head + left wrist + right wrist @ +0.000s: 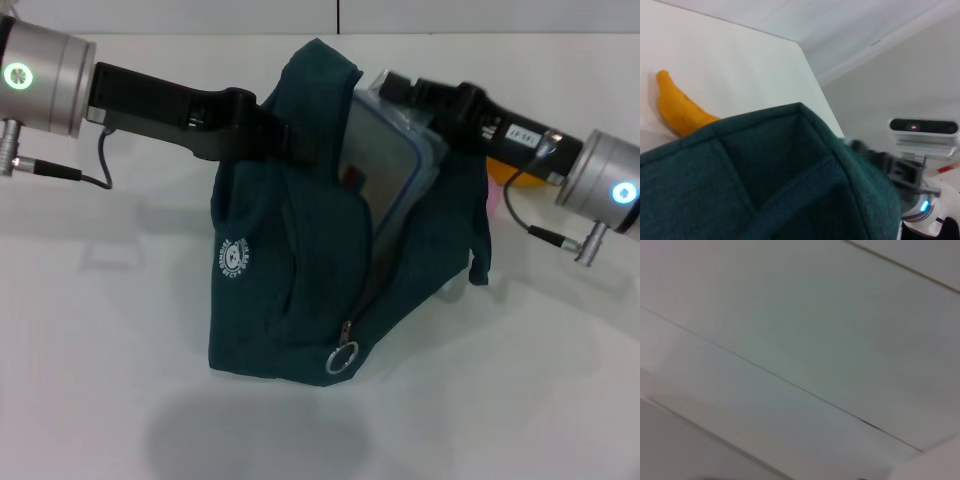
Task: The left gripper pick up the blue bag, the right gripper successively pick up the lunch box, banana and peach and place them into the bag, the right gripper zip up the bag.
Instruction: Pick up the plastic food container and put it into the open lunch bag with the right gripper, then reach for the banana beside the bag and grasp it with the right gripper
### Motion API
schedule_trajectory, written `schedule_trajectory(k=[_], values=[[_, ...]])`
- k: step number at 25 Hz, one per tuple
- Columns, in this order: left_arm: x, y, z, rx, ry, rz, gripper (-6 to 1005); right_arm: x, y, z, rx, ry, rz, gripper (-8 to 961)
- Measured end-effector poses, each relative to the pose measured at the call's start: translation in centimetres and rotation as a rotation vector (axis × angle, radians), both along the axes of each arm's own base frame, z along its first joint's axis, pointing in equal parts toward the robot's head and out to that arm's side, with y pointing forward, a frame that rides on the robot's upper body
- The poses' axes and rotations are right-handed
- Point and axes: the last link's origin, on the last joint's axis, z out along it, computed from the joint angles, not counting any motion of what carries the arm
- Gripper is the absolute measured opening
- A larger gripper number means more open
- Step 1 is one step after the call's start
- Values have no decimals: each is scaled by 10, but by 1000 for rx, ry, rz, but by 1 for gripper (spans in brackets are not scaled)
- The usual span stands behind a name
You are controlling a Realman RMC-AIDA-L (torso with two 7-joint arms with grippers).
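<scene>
The blue bag [290,290] stands on the white table, its top edge pinched by my left gripper [272,135], which is shut on the fabric. The bag's mouth gapes open. The lunch box [385,170], clear with a blue rim, stands on end half inside that mouth, and my right gripper [398,88] is shut on its upper end. The banana [497,170] peeks out behind the right arm; the left wrist view shows the banana [677,107] lying on the table beyond the bag's fabric [765,185]. A pink sliver by the bag's right side may be the peach [493,203].
The zipper's metal ring pull [342,358] hangs low on the bag's front, near the round white logo [233,256]. White table [100,400] stretches in front and to the left. The right wrist view shows only pale flat surfaces.
</scene>
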Motion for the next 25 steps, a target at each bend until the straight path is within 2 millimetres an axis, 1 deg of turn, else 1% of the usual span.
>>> schedule_trajectory(k=[2,5,10,14,18,21,25], values=[[-1,0,0,-1,1,1,40,1,1,-5,-6,-37,-11,94],[-2,-1,-1,-2,2,3,40,0,2,-7,-3,-45,-4,95],[-4,-1,1,2,3,8,40,0,-1,2,54,-5,17,100],[-6,-1,3,7,5,12,40,0,-3,8,81,15,41,202],[-9,-1,7,16,9,17,40,5,-2,21,134,35,48,303],[-13,-2,10,27,5,25,40,14,0,38,220,-4,88,425],[-19,-3,18,46,-10,40,40,29,10,68,329,-108,130,583]])
